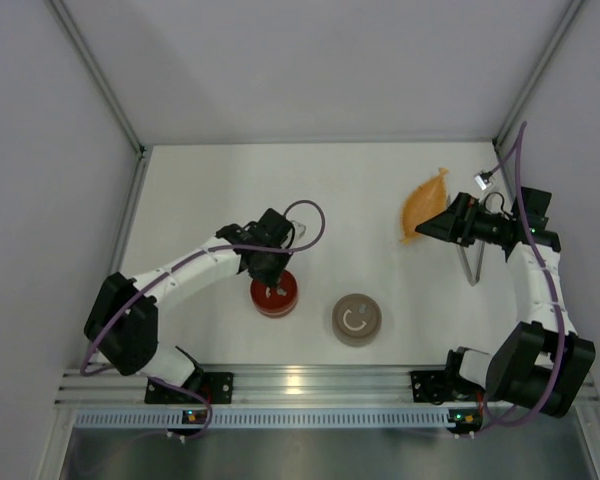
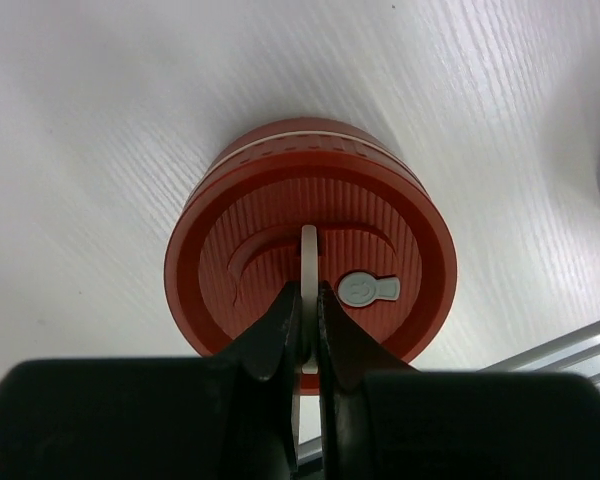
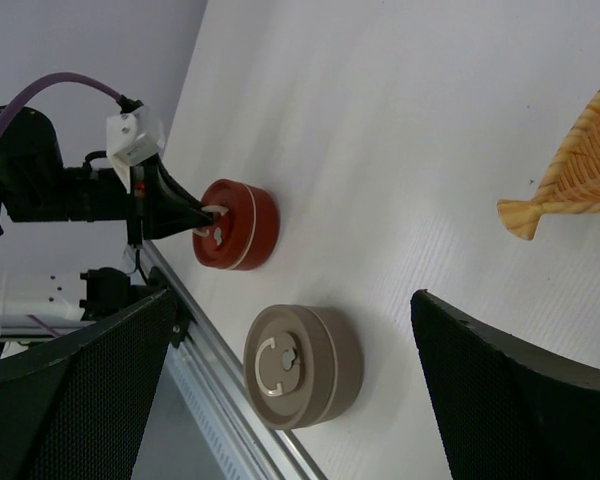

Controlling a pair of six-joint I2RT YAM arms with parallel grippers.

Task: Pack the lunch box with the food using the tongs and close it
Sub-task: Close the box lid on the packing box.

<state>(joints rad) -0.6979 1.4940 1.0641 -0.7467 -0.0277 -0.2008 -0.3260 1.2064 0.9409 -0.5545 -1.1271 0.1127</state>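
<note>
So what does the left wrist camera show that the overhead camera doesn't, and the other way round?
Only the left wrist view: the ribbed lid of the red tin up close, with its grey tab and the white handle that the left gripper is pinched shut on.
Only the overhead view: the whole brown tin, the orange leaf-shaped dish, the tongs lying on the table, and the open right gripper near the dish.
Both: the red tin with the left gripper on it.

top cam overhead, wrist cams close
</note>
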